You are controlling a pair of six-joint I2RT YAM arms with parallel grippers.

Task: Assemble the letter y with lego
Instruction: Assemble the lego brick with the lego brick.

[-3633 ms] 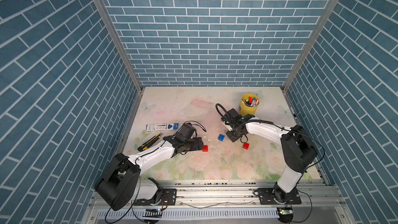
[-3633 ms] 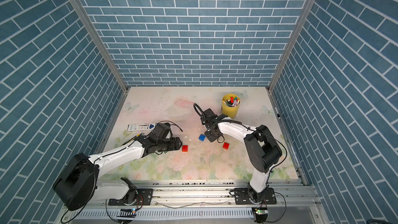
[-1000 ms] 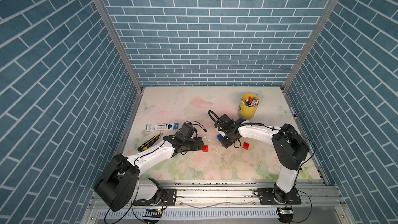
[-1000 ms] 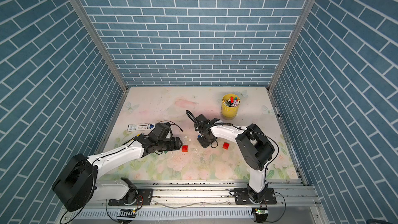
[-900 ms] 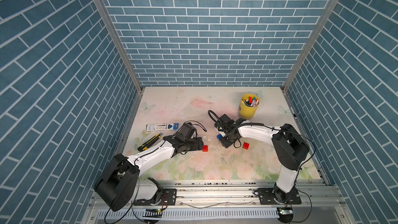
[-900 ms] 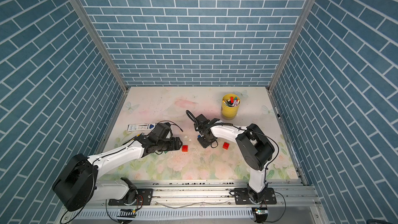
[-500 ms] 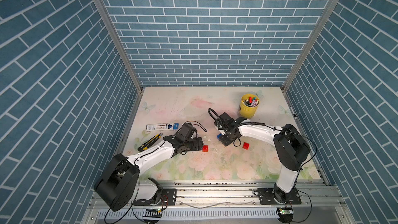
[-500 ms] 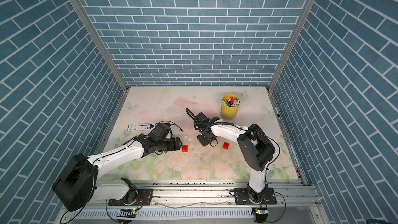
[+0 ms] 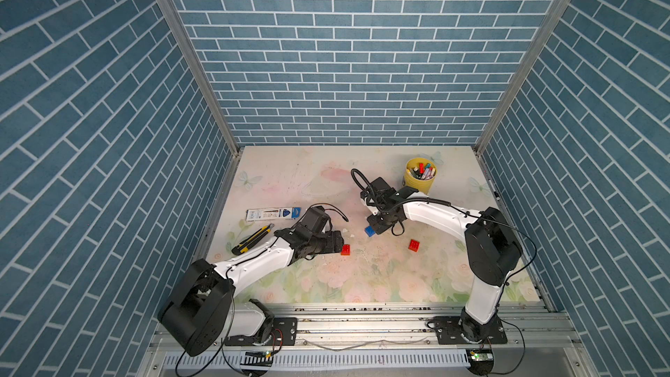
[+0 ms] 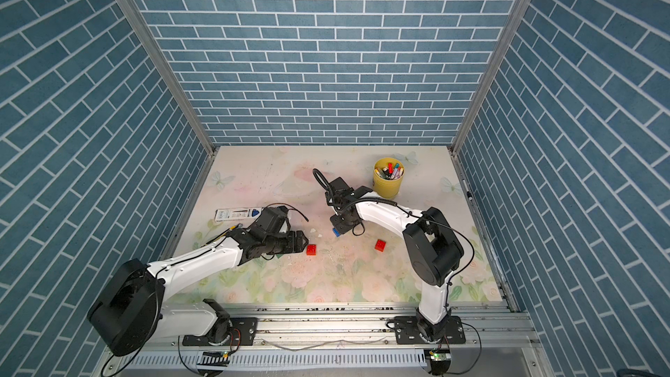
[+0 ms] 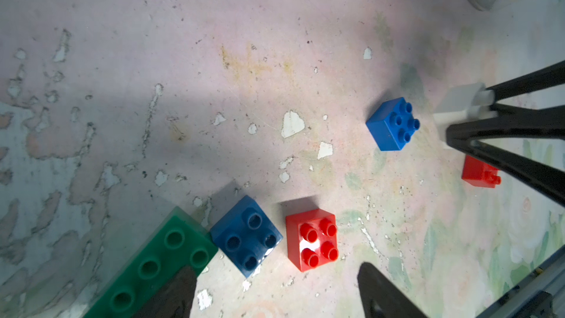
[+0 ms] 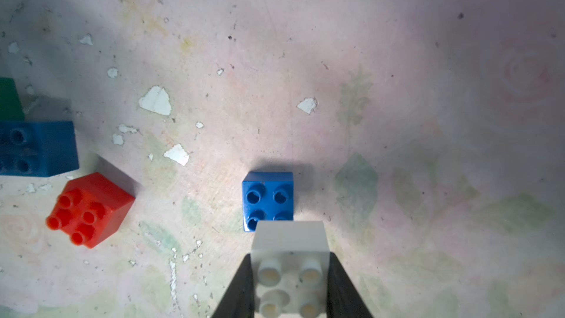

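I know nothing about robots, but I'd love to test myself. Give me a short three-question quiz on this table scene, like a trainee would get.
1. Fill in: the right pincer is shut on a ____ brick.
2. True or false: the left pincer has its jaws standing open.
3. How many red bricks lie on the table? A one, B two, C four.

Key
1. White: the white brick sits between its fingers.
2. True.
3. B.
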